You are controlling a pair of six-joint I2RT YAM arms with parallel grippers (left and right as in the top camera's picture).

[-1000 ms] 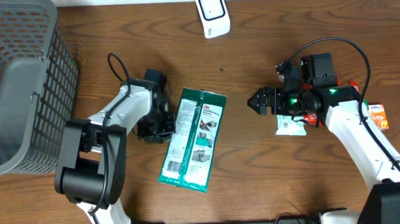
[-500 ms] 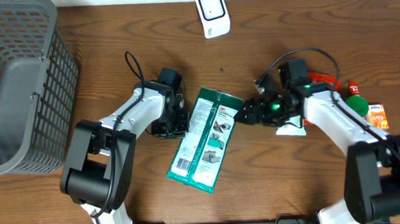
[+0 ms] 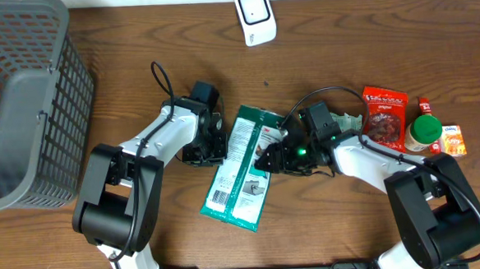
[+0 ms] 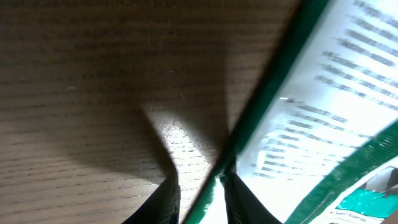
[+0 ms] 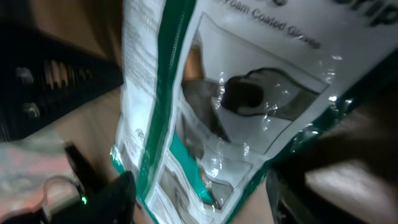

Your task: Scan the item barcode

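Flat green-and-white plastic glove packet (image 3: 240, 169) is lying slanted; left gripper (image 4: 202, 196) is part open at its edge; right gripper (image 5: 205, 193) is straddling it, grip unclear, print blurring.

mock shop checkout on a wood table (image 3: 136, 41): grey basket (image 3: 67, 102), white scanner (image 3: 255, 17), glove packet (image 3: 238, 172), red snack pouch (image 3: 385, 114).

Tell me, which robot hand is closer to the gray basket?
Left. The left gripper sits beside the green package on the side facing the basket; the right gripper is across the package, farther away.
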